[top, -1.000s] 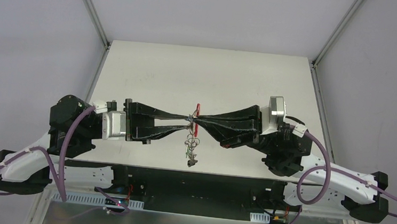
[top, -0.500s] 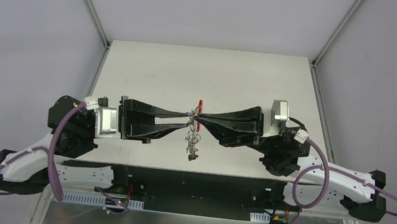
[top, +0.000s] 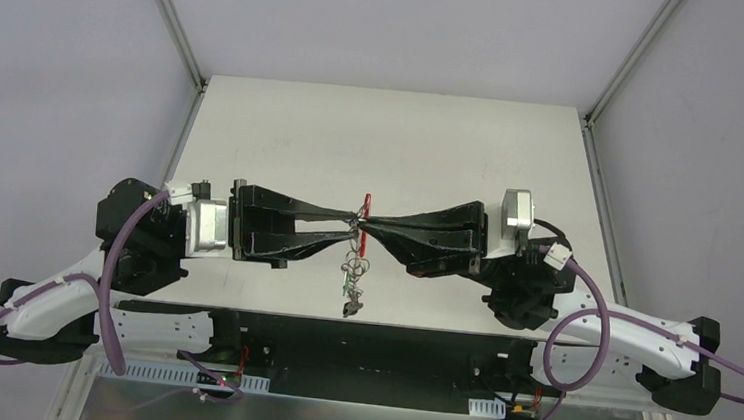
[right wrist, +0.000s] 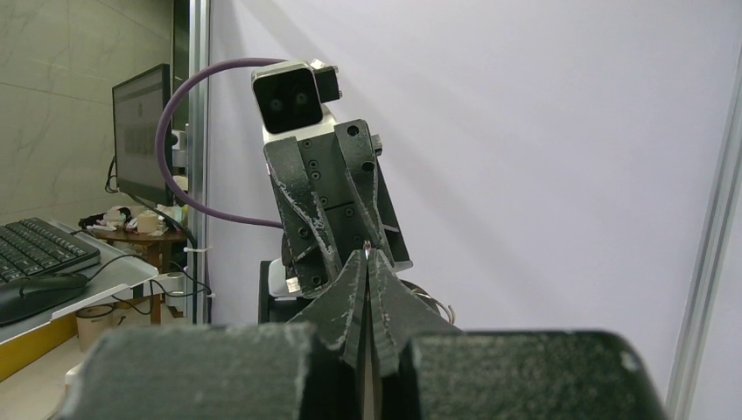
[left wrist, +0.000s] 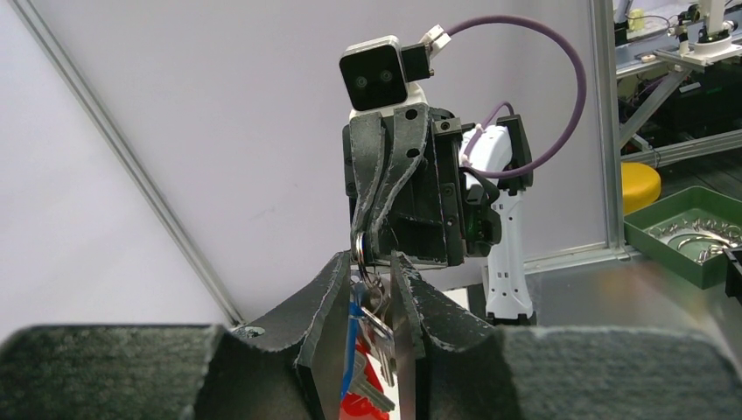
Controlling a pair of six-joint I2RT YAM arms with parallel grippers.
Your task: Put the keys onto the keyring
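The keyring hangs above the table, held between my two grippers where their tips meet. Its red curved clip [top: 367,206] sticks out behind the tips. The chain of silver rings [top: 353,267] dangles toward me with small keys [top: 351,305] at its end. My left gripper [top: 354,225] is partly open around the bunch. The left wrist view shows a blue-headed key [left wrist: 353,350], a silver key [left wrist: 381,339] and the red clip [left wrist: 359,404] between its fingers [left wrist: 328,297]. My right gripper [top: 366,227] [right wrist: 367,254] is shut on a silver ring [left wrist: 358,248].
The white table [top: 285,123] has metal posts at both far corners. In the left wrist view a green tray [left wrist: 652,234] of metal parts and a yellow round thing [left wrist: 639,185] lie beyond the table. A monitor [right wrist: 140,131] and a keyboard [right wrist: 39,245] show in the right wrist view.
Both grippers stayed joined at the keyring, lifting a little away from me and then coming back. The left wrist turned slightly. The dangling chain swung a little to the left.
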